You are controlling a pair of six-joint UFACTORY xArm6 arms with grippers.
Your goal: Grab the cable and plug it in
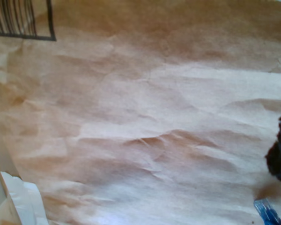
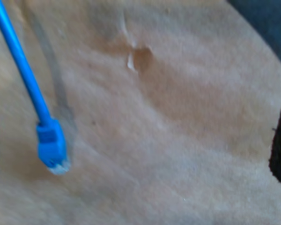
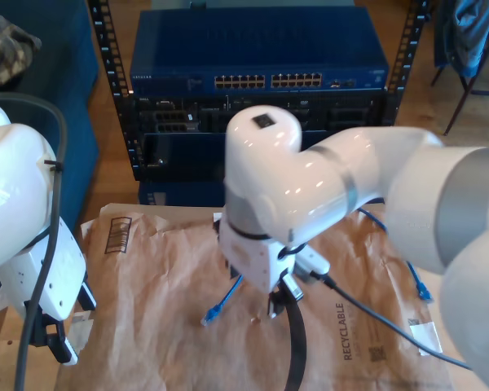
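Jaws of second gripper [image 2: 140,140] apart and empty beside cable [image 2: 23,70]: shift across until plug [image 2: 51,150] sits between fingers, descend, then close; first gripper jaw state indeterminate.

Soft daylight fills the scene. In the exterior view, glare spots sit on the glossy white robot arm [image 3: 310,187], and the far dark-blue equipment rack [image 3: 261,81] stays dimmer but sharp. The crumpled brown paper sheet [image 3: 171,269] shows gentle shadows in its creases. Both wrist views are soft and smeared. In the second wrist view the thin bright-blue cable [image 2: 25,70] is blurred at its plug and throws a faint grey shadow just beside it on the paper.
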